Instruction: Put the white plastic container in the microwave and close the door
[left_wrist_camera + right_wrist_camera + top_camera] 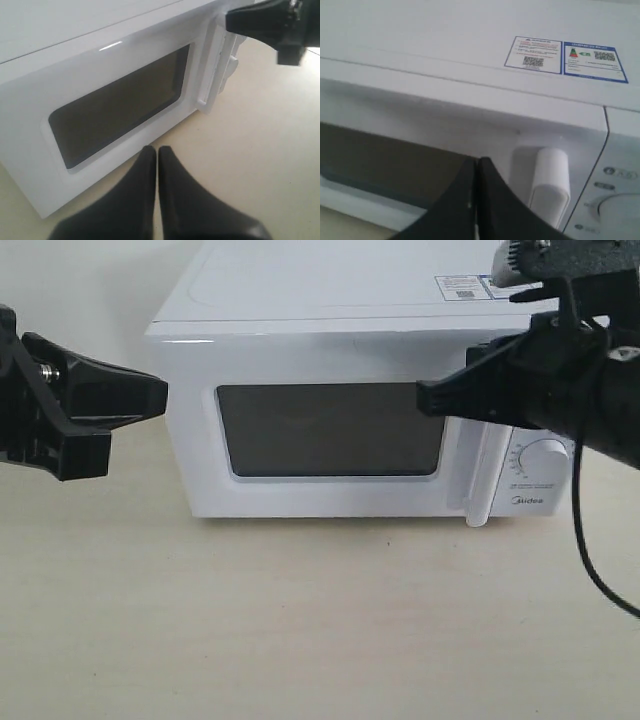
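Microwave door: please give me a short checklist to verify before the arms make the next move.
1. The door sits flush on the microwave: ok.
2. The container is inside: cannot tell; the dark window shows nothing.
3. The left end effector is shut and empty: ok.
4. The right end effector is shut and empty: ok.
5. The right end effector is clear of the handle: ok.

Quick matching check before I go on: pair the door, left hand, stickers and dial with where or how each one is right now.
1. door
2. left hand
3. stickers
4. dial

A. on the microwave's top
B. shut, with a dark window
C. right of the handle in the exterior view
D. fingers together, empty, left of the microwave

Pairs: 1-B, 2-D, 3-A, 4-C.
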`<state>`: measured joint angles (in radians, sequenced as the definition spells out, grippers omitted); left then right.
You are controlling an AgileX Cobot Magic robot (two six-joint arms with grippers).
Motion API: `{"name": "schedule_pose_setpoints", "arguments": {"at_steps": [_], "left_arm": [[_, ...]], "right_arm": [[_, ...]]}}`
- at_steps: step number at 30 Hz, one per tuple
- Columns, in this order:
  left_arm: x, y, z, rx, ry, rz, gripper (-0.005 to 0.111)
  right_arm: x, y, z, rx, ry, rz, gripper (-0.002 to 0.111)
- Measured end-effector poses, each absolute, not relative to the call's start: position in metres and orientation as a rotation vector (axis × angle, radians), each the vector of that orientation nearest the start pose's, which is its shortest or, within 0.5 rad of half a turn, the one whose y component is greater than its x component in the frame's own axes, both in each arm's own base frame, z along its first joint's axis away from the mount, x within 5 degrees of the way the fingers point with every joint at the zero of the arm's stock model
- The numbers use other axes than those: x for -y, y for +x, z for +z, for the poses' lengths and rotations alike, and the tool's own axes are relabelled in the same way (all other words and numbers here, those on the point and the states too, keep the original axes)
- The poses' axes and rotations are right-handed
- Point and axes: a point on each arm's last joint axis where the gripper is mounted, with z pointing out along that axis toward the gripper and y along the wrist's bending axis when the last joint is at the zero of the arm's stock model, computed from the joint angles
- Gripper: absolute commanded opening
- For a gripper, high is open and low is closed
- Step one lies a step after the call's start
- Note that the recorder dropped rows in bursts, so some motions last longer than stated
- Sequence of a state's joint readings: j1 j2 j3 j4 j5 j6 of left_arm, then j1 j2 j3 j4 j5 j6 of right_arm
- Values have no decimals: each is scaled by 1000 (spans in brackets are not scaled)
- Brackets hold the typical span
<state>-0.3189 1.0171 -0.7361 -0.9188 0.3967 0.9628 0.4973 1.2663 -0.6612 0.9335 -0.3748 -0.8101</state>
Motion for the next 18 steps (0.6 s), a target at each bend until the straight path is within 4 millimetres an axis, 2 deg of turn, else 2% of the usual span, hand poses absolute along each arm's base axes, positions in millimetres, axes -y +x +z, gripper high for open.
{"name": "schedule_pose_setpoints", "arguments": {"at_steps": [3,9,13,18], "left_arm": [[93,194,320,-1927,593,-459,4],[93,194,320,-1927,592,-458,4],[93,194,320,-1926,590,-456,4],[93,194,320,-1926,590,-456,4]], "right_arm": [[-102,218,273,-1821,-210,173,0],[-98,187,273,-1830,-268,276,0],[-99,176,278,-1838,-311,347,0],[-97,173,281,-1825,-312,359,0]]}}
